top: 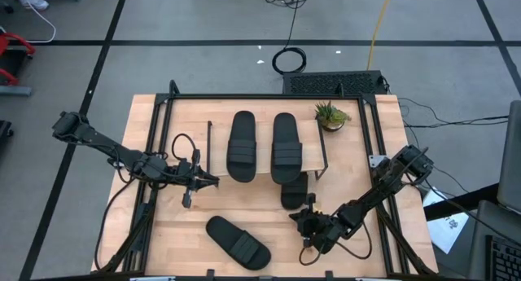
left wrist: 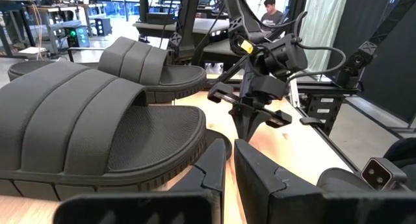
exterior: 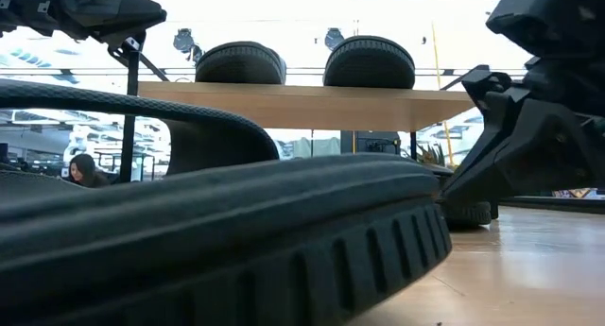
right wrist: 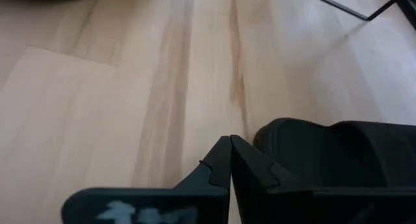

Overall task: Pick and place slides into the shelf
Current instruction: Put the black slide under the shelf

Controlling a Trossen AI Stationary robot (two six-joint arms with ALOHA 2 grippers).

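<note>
The light wood table point(top: 171, 232) carries the low shelf point(top: 213, 142) near its far edge, with two slides point(top: 242, 147) side by side on the plank. A third slide point(top: 237, 242) lies at the near edge, a fourth point(top: 293, 191) pokes out below the shelf, and a small potted plant point(top: 331, 116) stands by the far right corner.

Matt black ribbed rubber slides point(top: 241, 145) lie on a smooth pale wood shelf point(exterior: 312, 104).

From above I see soft, even light on the table point(top: 171, 232), with only faint shadows. Down low, the windows point(exterior: 302, 5) at twelve o'clock shine so bright they wash out white, and the near sandal point(exterior: 217, 241) looks dark and fuzzy. My right wrist picture is blurry up close.
</note>
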